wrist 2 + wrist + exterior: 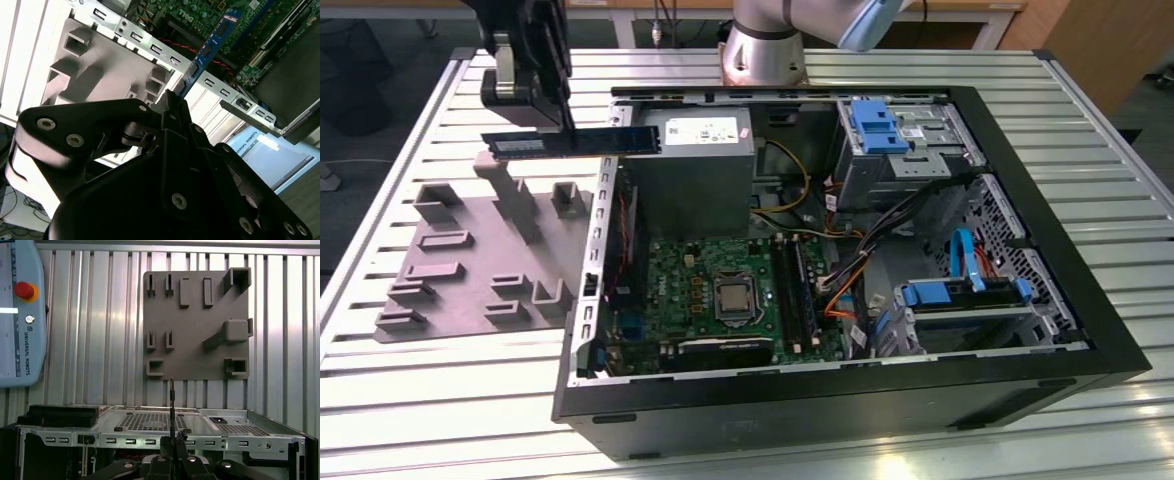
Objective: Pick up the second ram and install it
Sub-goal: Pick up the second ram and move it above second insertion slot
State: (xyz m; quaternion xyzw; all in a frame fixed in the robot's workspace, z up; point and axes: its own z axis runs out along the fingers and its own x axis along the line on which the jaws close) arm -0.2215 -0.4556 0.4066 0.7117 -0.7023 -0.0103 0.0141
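**Memory stick held in the air beside the open computer**

The gripper (568, 122) has its jaws pinched narrow on the memory stick (574, 142). The stick is a thin, flat strip of blue board, held level and clear of everything. It hangs above the gap between the grey holder plate (467, 250) and the near wall of the computer case (854, 400).

The case is a black box lying open on a ribbed metal table (454, 400). Inside are a green circuit board (720, 280), a dull metal power box (694, 150), tangled cables and chunky blue plastic clips (874, 125). The perforated metal case wall stands between the stick and the board.

In the first wrist view, a pale control tablet (20, 315) lies on the table.
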